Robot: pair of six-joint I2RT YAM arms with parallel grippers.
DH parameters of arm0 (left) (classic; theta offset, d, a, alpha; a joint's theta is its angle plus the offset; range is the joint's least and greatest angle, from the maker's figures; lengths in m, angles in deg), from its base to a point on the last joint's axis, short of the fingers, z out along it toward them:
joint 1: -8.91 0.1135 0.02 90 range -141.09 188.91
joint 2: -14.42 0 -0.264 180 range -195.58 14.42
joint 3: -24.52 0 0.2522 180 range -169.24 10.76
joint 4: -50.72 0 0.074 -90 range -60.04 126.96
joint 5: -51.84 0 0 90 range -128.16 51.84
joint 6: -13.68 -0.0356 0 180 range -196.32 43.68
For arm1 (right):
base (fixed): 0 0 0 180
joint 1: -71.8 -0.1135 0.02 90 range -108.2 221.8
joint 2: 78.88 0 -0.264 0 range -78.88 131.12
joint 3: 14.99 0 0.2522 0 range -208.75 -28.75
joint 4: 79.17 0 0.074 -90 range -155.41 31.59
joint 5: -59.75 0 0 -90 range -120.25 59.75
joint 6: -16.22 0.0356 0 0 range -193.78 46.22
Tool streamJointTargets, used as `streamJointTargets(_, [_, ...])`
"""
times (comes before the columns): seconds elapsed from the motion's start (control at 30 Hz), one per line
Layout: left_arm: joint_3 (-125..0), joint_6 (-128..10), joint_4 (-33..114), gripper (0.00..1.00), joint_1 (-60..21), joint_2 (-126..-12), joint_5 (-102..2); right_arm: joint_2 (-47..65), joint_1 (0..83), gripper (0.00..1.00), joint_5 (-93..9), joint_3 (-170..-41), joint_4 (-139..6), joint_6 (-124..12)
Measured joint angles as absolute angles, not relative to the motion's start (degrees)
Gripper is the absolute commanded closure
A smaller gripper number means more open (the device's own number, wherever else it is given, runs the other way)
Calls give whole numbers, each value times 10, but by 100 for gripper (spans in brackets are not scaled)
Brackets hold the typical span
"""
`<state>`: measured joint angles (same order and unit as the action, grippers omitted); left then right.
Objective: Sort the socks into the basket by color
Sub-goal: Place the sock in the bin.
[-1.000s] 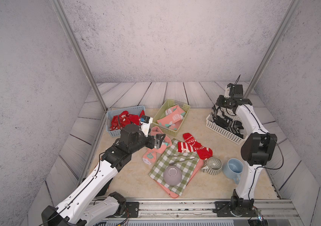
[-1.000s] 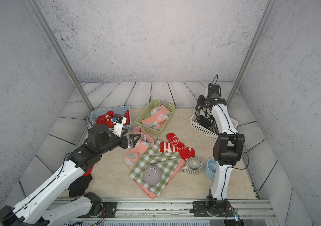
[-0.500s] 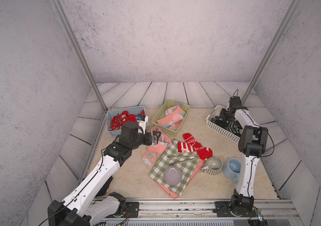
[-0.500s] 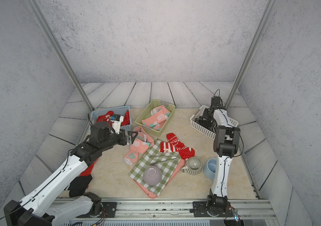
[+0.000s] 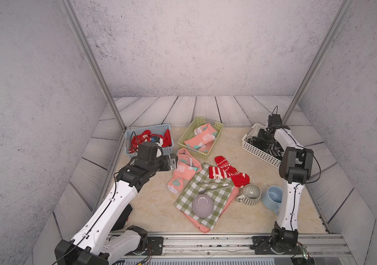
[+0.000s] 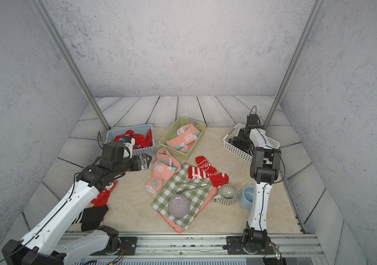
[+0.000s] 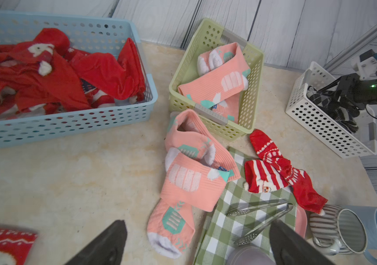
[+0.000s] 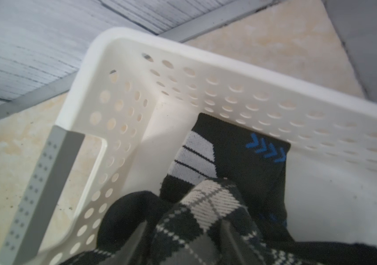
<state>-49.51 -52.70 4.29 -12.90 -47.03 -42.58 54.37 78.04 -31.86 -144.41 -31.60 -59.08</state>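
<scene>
left gripper hovers over the worktop near the loose pink socks, jaws wide, empty. right gripper is down in the white basket on black-grey socks; its jaws' grip i cannot tell. two red socks lie loose.

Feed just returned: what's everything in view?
blue basket: one, back left
green basket: one, back centre
white basket: one, back right
tray: one, pink, centre
checked cloth: one, green-white, on tray
tongs: one, metal, on cloth
bowl: one, grey, inverted on cloth
mugs: two, grey-striped and blue, right of tray
red socks: several in blue basket; two at cloth's edge; one by left arm
salmon-pink socks: about two in green basket; two loose before it
black socks: several in white basket; one by left arm
left gripper: open, by loose pink socks
right gripper: inside white basket, jaws unclear
</scene>
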Motion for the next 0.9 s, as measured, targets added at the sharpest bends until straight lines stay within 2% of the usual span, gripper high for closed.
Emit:
streamJointTargets(0.13, [-504, -519, 10, 0, -127, -473, -407, 536, 780, 19, -318, -1444, -306, -592])
streamJointTargets(0.23, [-505, -512, -11, 0, -125, -478, -399, 516, 780, 1, -318, -1435, -300, -591])
streamJointTargets(0.67, [-505, -449, -100, 0, -114, -479, -345, 368, 768, 1, -331, -1355, -322, -572])
streamJointTargets(0.9, [-505, -392, -146, 0, -107, -477, -301, 297, 694, 1, -337, -1280, -332, -562])
